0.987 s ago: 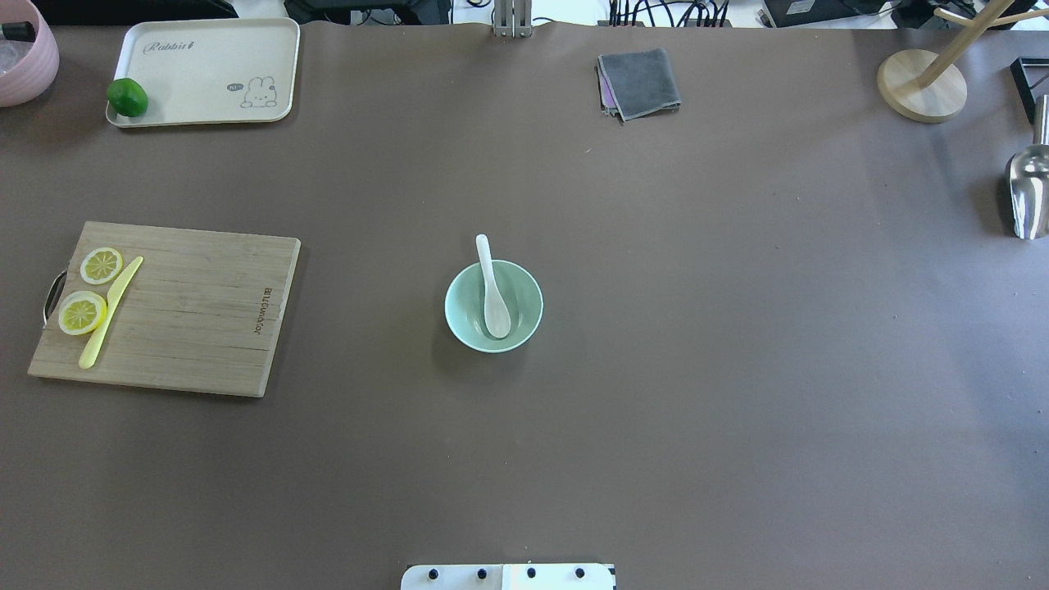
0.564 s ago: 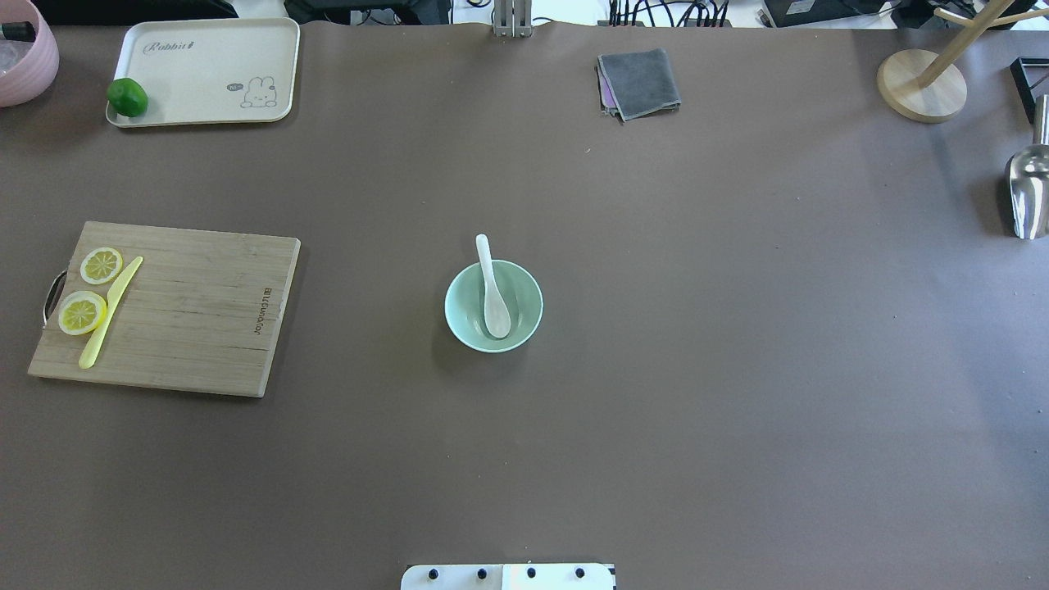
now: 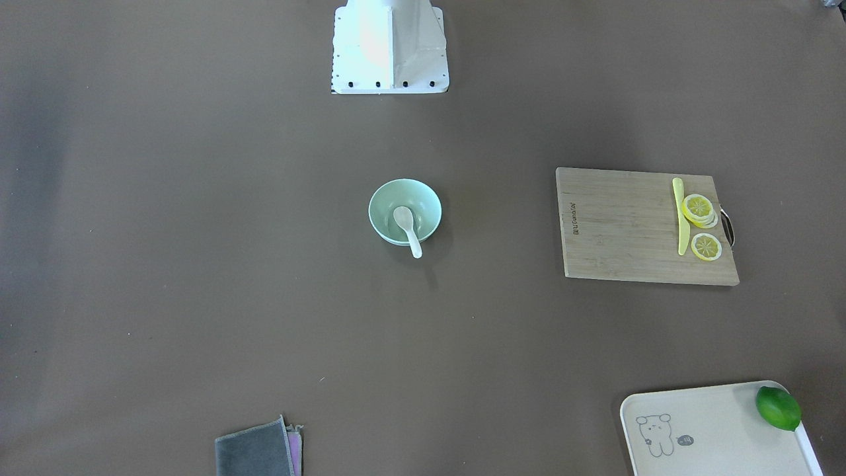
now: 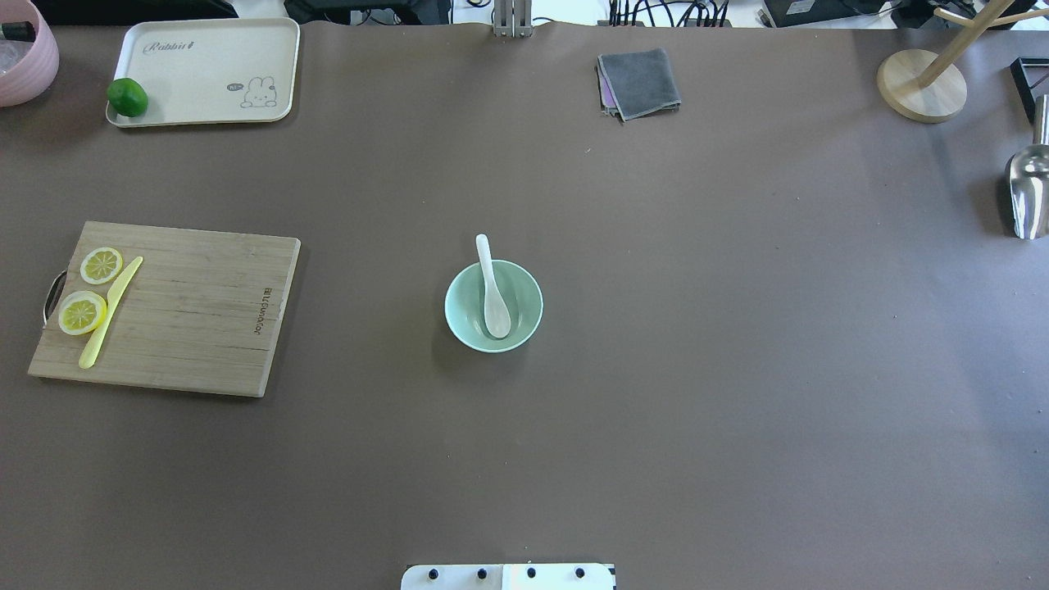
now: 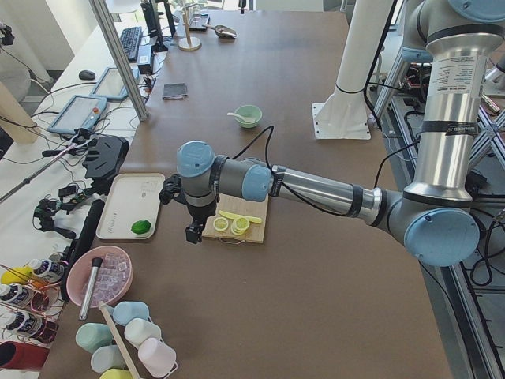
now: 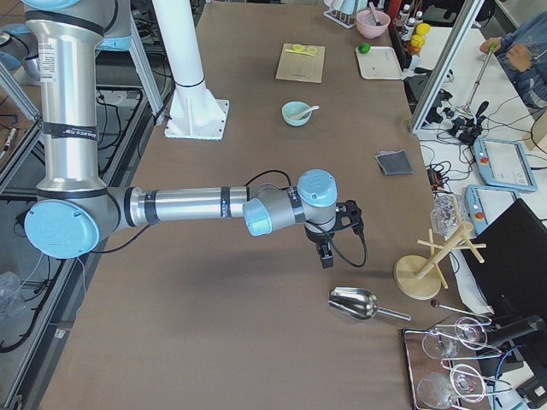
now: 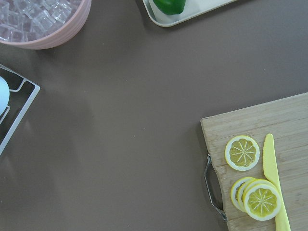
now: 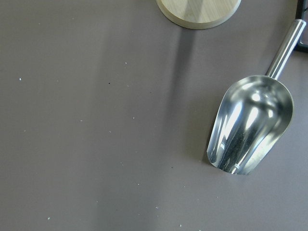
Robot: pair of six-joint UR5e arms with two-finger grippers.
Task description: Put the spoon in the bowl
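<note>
The white spoon (image 4: 492,295) lies in the mint-green bowl (image 4: 463,307) at the table's middle, scoop inside and handle sticking out over the far rim. Both also show in the front-facing view, the spoon (image 3: 407,226) in the bowl (image 3: 390,198). My left gripper (image 5: 192,233) hangs over the table's left end near the cutting board, far from the bowl. My right gripper (image 6: 326,256) hangs over the right end near the metal scoop. Each shows only in a side view, so I cannot tell whether it is open or shut.
A cutting board (image 4: 180,311) with lemon slices (image 4: 82,312) and a yellow knife (image 4: 111,311) lies at the left. A tray (image 4: 213,70) with a lime (image 4: 127,97) sits far left. A grey cloth (image 4: 639,82), a wooden stand (image 4: 921,85) and a metal scoop (image 4: 1028,192) are to the right.
</note>
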